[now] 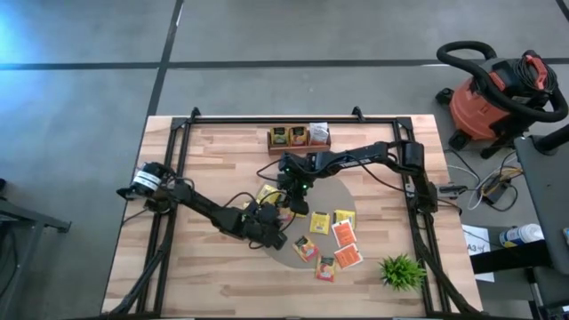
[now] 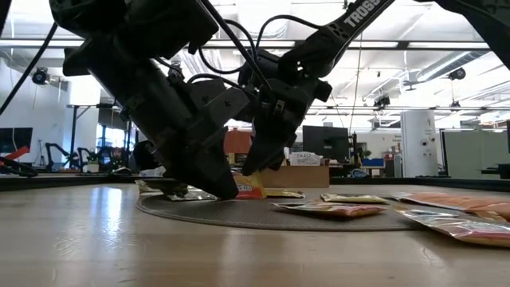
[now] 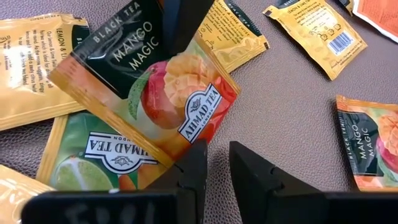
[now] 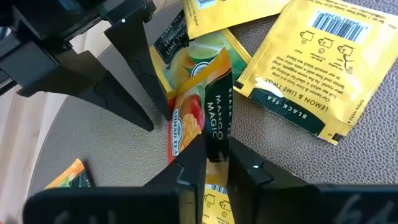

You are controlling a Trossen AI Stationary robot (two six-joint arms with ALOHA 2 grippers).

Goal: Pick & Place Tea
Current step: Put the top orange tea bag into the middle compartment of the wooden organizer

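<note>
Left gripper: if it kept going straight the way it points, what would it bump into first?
Probably the Mango Magic packet, which lies right ahead of the left gripper, with the right gripper's dark fingers behind it. Depth is hard to judge.

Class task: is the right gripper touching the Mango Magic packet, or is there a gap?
Touching. In the right wrist view the right gripper pinches the Mango Magic packet by its edge, with no gap at either finger.

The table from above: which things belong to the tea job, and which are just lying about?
Job: tea packets; Mango Magic packet, pinched in the right hand; left hand beside it; wooden tray holding tea.
Lying about: green plant; red vacuum on the floor.
</note>
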